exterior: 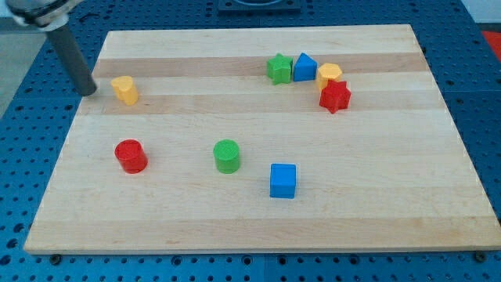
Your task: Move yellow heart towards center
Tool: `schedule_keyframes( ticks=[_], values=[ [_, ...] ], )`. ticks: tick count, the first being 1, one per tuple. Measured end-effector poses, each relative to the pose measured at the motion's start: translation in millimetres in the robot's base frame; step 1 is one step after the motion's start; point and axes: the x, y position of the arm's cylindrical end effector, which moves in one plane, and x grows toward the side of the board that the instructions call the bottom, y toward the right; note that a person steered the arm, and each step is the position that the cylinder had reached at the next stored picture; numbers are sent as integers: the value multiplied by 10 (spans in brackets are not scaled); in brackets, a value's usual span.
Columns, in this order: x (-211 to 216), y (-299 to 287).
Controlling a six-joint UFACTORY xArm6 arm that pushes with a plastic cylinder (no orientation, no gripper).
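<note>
The yellow heart (124, 90) lies on the wooden board (258, 227) at the view's upper left. My tip (89, 92) rests at the board's left edge, just left of the yellow heart, with a small gap between them. The rod runs up to the view's top left corner.
A red cylinder (131, 156) and a green cylinder (227, 156) sit left of the middle. A blue cube (282, 180) lies below centre. At the upper right a green star (278, 68), a blue block (304, 67), a yellow block (329, 75) and a red star (334, 96) cluster together.
</note>
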Motion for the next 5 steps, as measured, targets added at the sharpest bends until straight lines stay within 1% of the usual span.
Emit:
schedule_keyframes(
  ticks=[1,3,5],
  values=[
    [116,4],
    [117,297],
    [117,903]
  ],
)
